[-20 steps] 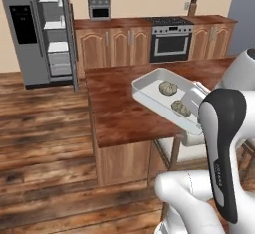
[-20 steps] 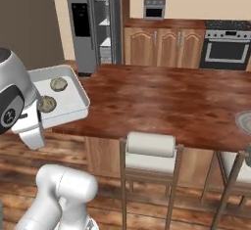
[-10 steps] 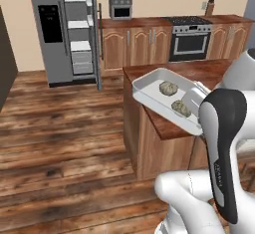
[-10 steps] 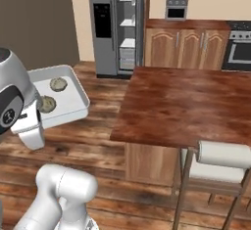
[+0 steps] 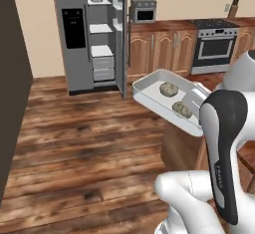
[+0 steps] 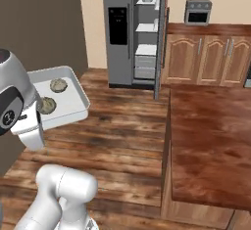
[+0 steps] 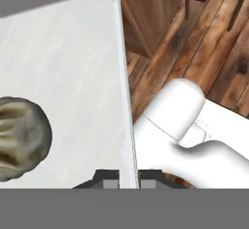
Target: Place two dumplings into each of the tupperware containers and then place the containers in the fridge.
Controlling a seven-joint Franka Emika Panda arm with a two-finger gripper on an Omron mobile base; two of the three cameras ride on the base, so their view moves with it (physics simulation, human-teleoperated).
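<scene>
Gripper [image 7: 128, 177] clamps the rim of the white-grey rectangular tray [image 5: 149, 96] carrying two dumplings [image 5: 168, 89], facing the open fridge [image 5: 92, 34]

the base has driven on, so both base views have swung and the whole scene has slid across the frames; the things themselves have not moved. in the left base view the tall dark grey fridge with white shelves [image 5: 94, 34] has gone from the upper left corner to left of centre at the top and looks larger and nearer. the brown wooden bench [image 5: 184, 146], which spread across the middle before, is now mostly hidden at the right behind the held tray. in the right base view the fridge [image 6: 135, 31] has shifted to upper centre, and the bench [image 6: 211, 141] now sits in the lower right.
</scene>
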